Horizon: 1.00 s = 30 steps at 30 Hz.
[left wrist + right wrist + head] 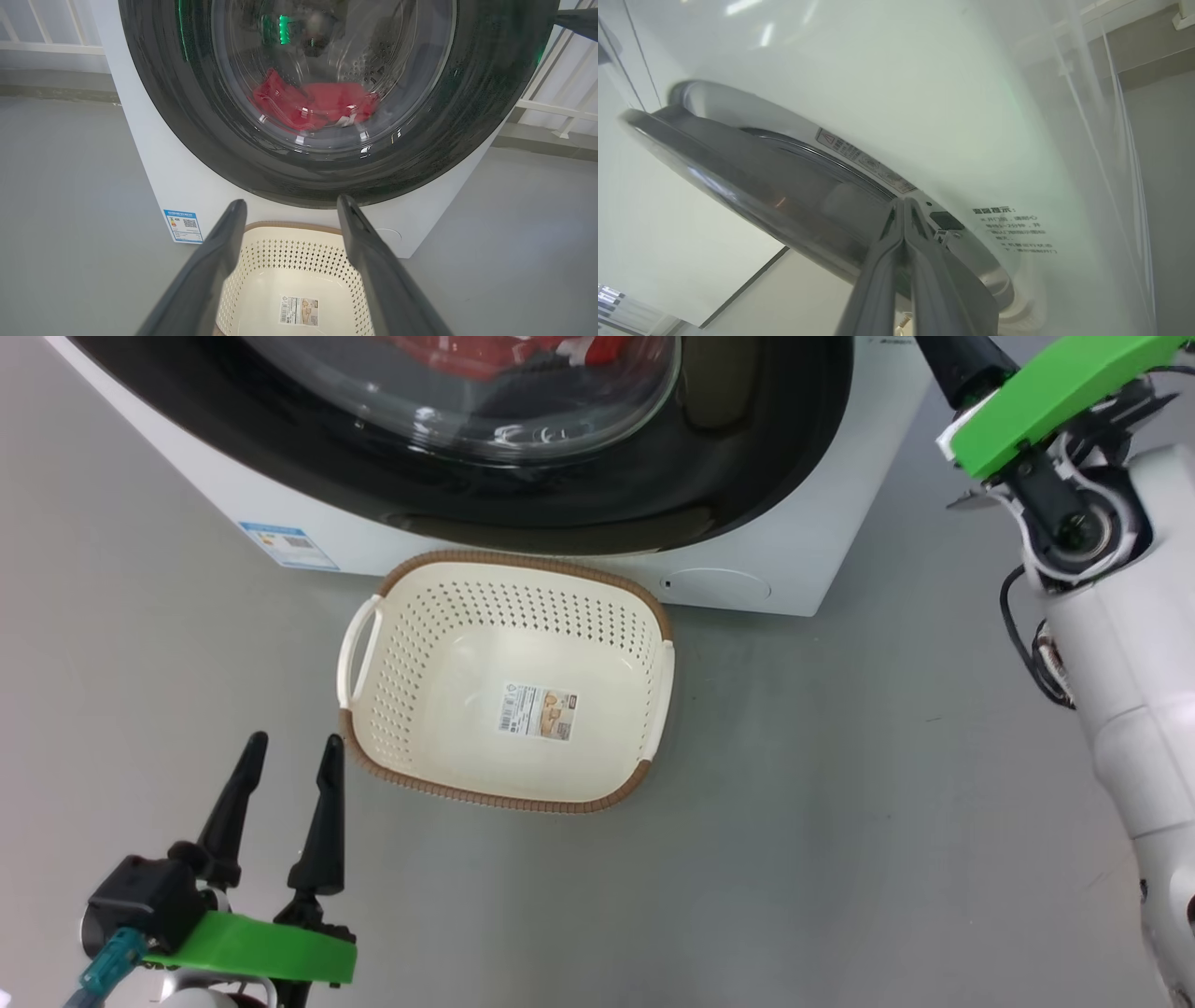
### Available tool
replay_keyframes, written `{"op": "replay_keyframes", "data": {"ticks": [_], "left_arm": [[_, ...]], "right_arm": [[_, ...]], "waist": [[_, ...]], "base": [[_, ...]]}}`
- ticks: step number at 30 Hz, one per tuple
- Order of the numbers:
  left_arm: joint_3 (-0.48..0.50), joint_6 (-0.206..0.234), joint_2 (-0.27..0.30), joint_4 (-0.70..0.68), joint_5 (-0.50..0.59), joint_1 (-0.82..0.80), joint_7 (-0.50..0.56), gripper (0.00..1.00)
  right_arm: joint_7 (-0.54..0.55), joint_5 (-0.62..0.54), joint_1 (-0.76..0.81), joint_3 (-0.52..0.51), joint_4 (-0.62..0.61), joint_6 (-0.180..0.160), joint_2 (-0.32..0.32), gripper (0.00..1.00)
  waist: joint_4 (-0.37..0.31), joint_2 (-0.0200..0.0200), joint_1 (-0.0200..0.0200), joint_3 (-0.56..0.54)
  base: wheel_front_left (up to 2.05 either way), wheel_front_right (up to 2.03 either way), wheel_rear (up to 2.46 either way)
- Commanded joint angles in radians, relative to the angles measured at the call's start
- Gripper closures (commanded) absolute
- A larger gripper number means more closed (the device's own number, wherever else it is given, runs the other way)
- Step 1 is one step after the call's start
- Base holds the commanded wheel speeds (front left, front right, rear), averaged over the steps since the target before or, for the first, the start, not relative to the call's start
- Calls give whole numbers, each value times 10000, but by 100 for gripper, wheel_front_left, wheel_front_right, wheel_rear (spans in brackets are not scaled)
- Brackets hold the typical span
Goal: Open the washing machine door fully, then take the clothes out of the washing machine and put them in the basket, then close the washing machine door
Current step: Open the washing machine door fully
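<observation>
- Right, the washing machine [840,523] first: a big white box on the grey floor [840,821], with a small blue label [288,545] low on its front.
- Across that front sits the washing machine door [738,448], a glossy black rim around a bulging glass bowl that covers the opening.
- Down on the floor, the basket [420,644] stands just in front of the machine, under the door's lower rim, with the paper label [539,711] on its bottom in plain sight.
- Look through the glass and there are the clothes [317,109], a red heap with white bits, lying low in the steel drum.
- Left pincer [293,741] hovers just beside the basket's near corner, fingers well apart, holding nothing, aimed at the machine.
- Right arm is up at the door's side, and the right pincer [903,203] has its fingers pressed together, tips at the gap where the door's edge stands off the white front, nothing between them.
</observation>
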Motion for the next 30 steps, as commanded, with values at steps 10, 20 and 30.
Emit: {"op": "replay_keyframes", "data": {"ticks": [10, 20, 30], "left_arm": [[144, -31, 304, -142, -177, -564, -120, 0], [-46, -31, 356, -148, -282, -698, -120, 0], [-146, -31, 275, -72, -301, -760, -120, 0]], "right_arm": [[1809, 2311, -1034, 116, 749, -7, 223, 100], [2977, 3340, -1592, -32, 1882, -7, 338, 100], [4261, 4486, -1727, -452, 2296, -7, 475, 100]], "waist": [[183, 0, 0, 379], [406, 0, 0, 547], [597, 0, 0, 560]], "base": [[0, 0, 0], [0, 0, 0], [0, 0, 0]]}}
